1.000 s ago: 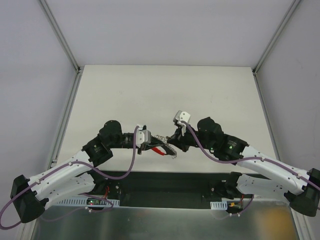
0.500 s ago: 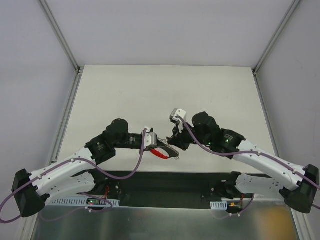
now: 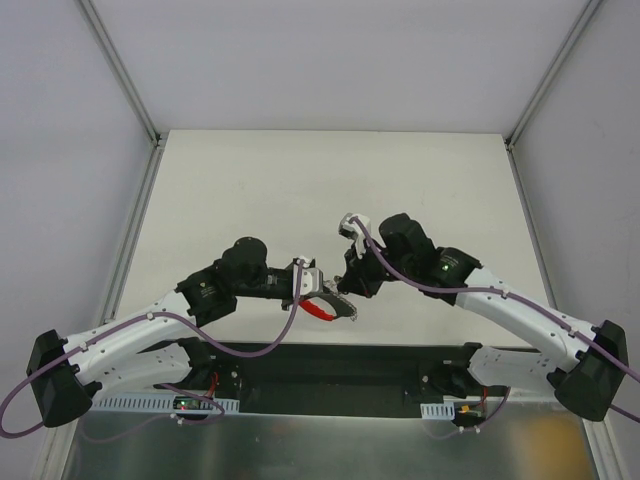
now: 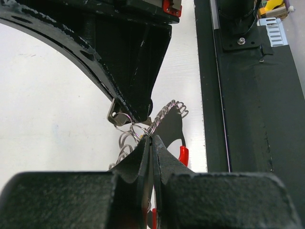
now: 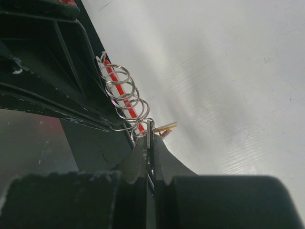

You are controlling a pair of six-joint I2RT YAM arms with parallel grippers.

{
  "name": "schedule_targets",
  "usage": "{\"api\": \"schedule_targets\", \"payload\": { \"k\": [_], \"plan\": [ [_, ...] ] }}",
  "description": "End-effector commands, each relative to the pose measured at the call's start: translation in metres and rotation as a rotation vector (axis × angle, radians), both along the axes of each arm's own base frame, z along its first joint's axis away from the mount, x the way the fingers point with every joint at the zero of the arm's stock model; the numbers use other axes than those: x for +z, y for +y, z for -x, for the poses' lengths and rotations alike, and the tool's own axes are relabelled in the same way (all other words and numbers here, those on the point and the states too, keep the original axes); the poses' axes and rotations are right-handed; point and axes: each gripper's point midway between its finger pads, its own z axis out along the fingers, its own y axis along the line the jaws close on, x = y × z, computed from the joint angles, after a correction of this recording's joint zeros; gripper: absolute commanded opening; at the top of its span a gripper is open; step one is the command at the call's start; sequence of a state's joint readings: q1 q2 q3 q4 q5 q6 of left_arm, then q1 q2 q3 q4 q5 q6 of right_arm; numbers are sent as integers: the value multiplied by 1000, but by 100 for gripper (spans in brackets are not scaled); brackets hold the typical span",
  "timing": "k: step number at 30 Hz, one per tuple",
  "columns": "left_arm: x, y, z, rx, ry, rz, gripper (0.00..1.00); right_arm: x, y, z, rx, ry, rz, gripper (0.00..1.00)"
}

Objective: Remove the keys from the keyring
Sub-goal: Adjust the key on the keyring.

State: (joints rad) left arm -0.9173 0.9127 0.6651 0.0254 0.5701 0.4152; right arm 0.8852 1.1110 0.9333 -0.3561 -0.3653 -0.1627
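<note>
White table (image 3: 330, 180) fills the cell, with grey walls around it and a black strip along its near edge. Both arms reach inward and meet over the near middle of the table, just in front of that strip.

The left gripper (image 3: 323, 293) is clenched, its fingers (image 4: 143, 157) pressed together on the keyring (image 4: 131, 133) wire right at their tips. The right gripper (image 3: 346, 288) faces it, tip to tip. It is also clenched, and in its own wrist view its fingers (image 5: 159, 155) pinch the same wire.

Between the two tips the keyring's wire stands out as a loose silvery spiral (image 5: 125, 98). A red piece (image 3: 318, 309) hangs from it on the left gripper's side, toward the near edge, and it also shows behind the spiral in the right wrist view.

Of the keys, only a small brass tip (image 5: 165, 126) shows clearly, poking out just beside the right fingertips. The rest of the bunch is too small and too hidden to make out. The keyring is held clear of the table.
</note>
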Motion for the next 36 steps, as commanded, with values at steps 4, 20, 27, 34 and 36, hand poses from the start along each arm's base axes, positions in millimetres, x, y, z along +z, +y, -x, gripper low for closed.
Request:
{"api": "schedule_targets", "payload": {
  "k": [4, 20, 27, 34, 36],
  "plan": [
    [18, -1, 39, -183, 33, 43, 0, 22, 4, -32, -70, -13, -74, 1],
    [40, 2, 70, -353, 84, 120, 0, -1, 12, -21, -5, 80, -58, 1],
    [48, 7, 54, -291, 50, 202, 0, 7, 14, -9, 23, 76, -127, 1],
    [62, 7, 46, -273, 69, 320, 0, 18, 17, 2, 55, 86, -197, 1],
    [62, 5, 40, -239, 72, 319, 0, 23, 19, 6, 62, 81, -214, 1]
  ]
}}
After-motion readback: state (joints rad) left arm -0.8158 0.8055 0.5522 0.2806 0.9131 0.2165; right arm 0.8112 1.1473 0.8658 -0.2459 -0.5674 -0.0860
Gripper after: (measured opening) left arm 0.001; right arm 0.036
